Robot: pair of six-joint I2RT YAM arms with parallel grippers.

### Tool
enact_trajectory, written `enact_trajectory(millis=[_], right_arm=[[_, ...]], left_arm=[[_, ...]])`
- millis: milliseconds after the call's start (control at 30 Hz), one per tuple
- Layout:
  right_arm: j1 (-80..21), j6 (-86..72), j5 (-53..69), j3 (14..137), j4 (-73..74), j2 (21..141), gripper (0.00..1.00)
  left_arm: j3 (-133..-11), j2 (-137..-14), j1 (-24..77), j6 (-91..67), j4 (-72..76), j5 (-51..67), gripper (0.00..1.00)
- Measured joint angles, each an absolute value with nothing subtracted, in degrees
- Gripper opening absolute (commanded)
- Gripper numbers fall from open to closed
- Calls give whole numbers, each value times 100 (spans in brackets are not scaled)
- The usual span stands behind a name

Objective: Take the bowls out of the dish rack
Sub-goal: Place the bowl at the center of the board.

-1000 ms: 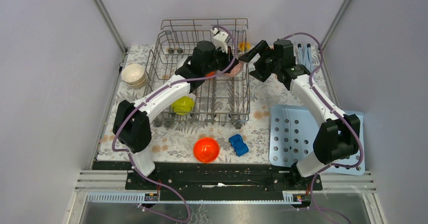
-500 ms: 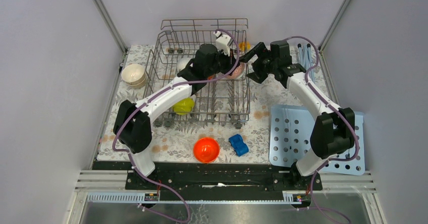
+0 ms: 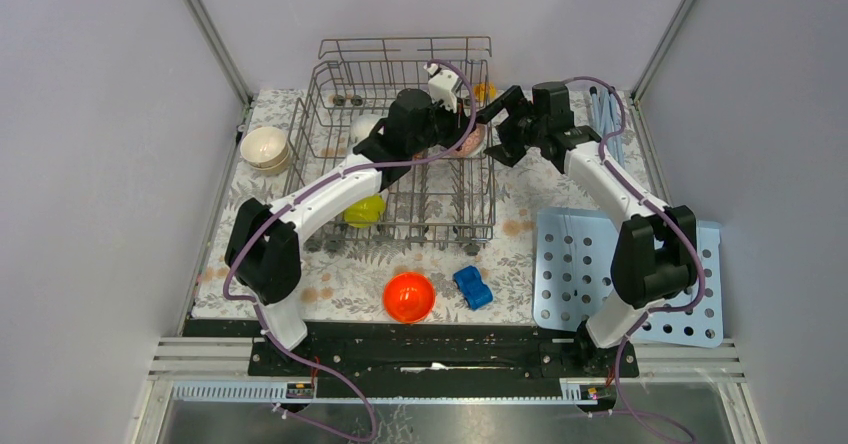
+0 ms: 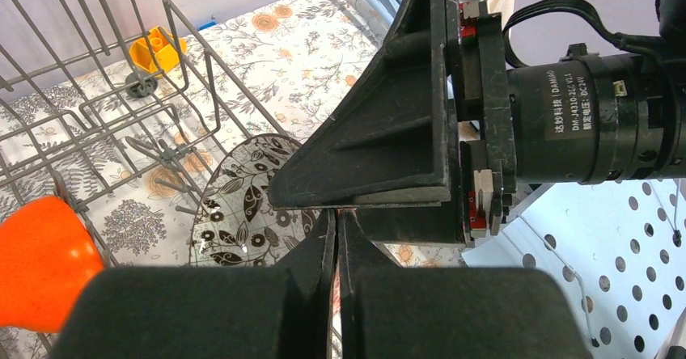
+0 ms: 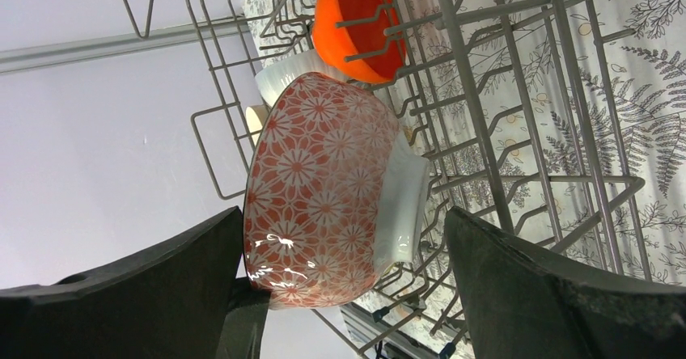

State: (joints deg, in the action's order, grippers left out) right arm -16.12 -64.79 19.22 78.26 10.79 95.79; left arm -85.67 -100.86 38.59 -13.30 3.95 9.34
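While the left hand (image 4: 336, 234), pinched fully shut, grips the rim of the patterned bowl (image 5: 323, 189) at the right end of the dish rack (image 3: 405, 59), the right hand (image 5: 344, 213) stands wide open. Its fingers (image 5: 146, 286) flank the bowl; whether they touch it cannot be told.

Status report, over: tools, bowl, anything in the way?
Left tool shut on patterned bowl rim. Right tool open, straddling it. Dish rack wires close beside.
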Motion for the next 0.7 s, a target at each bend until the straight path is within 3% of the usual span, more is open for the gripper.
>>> enact_trajectory(millis=[367, 567, 700], right_arm=[[-1608, -6600, 2112, 7856, 958, 9725, 87], [-1605, -6685, 2185, 7856, 860, 9767, 72], [-1590, -6705, 2202, 7856, 801, 9767, 56]], left_arm=[[-8567, -10086, 3944, -1330, 403, 873, 0], [-8567, -10086, 3990, -1328, 423, 873, 0], [-8567, -10086, 3994, -1315, 493, 869, 0]])
